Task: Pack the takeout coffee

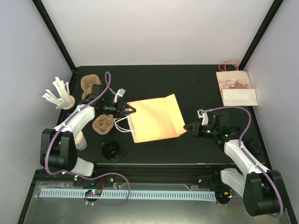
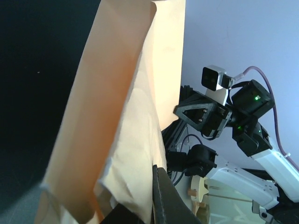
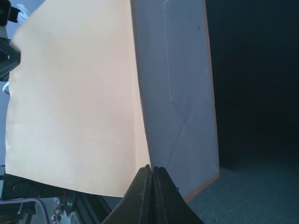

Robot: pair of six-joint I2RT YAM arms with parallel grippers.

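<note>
A tan paper bag [image 1: 154, 119] is held up between my grippers over the middle of the black table, its white handles [image 1: 122, 126] pointing left. My left gripper [image 1: 130, 110] is shut on the bag's mouth edge; the left wrist view shows the paper [image 2: 117, 116] pinched between the fingertips [image 2: 156, 170]. My right gripper [image 1: 187, 127] is shut on the folded bottom flap at the bag's right edge, and the right wrist view has the crease [image 3: 140, 116] running straight into the closed tips [image 3: 152, 169]. A white paper cup [image 1: 80, 140] stands beside the left arm, and a black lid [image 1: 112, 150] lies near the front.
Two brown pulp cup carriers [image 1: 91, 83] [image 1: 103, 123] lie left of the bag. A holder of white sticks [image 1: 58, 95] stands at far left. A printed paper bag [image 1: 236, 87] lies at back right. Frame posts rise at the back corners.
</note>
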